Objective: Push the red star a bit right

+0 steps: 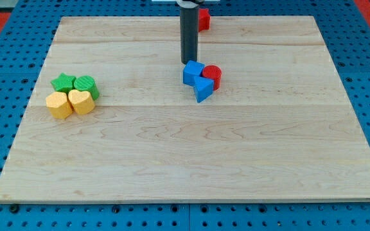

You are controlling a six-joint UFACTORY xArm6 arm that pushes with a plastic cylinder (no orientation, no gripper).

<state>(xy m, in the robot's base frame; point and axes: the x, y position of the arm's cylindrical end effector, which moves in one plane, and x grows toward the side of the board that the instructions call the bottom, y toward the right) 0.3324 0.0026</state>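
Note:
A red block (203, 19) lies at the board's top edge, half hidden behind the rod; its shape cannot be made out, but it looks like the red star. My tip (189, 61) rests on the board below it, just above a blue cube (193, 72). A red cylinder (212, 76) and a blue triangular block (203, 89) touch the blue cube in the upper middle of the board.
At the view's left sits a tight cluster: a green star (63, 82), a green cylinder-like block (85, 85), a yellow hexagon-like block (59, 104) and a yellow heart (81, 101). The wooden board (185, 160) lies on a blue pegboard.

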